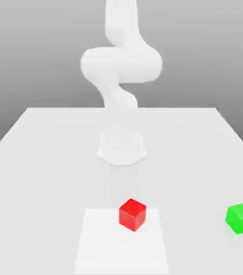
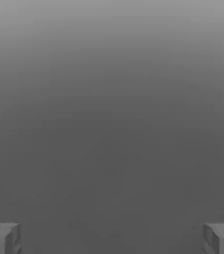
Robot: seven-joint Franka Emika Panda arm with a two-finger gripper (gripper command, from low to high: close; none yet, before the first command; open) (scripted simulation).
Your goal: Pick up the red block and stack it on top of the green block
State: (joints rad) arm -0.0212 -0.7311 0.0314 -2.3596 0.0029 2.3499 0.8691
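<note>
The red block (image 1: pixel 132 214) is a small red cube on the white table (image 1: pixel 48 161), near the front and about at the middle. The green block (image 1: pixel 241 218) is a cube of the same size, resting on the table well off to the exterior view's right of the red one, apart from it. In the hand view my gripper (image 2: pixel 112 239) is open: its two grey fingertips (image 2: pixel 3 238) stand far apart with nothing between them, against a plain grey background. Neither block is touched or held.
The white arm (image 1: pixel 120 64) rises from its round base (image 1: pixel 121 148) at the table's middle, behind the red block, and runs up past the picture's upper edge. A paler square patch (image 1: pixel 107 247) marks the table under the red block.
</note>
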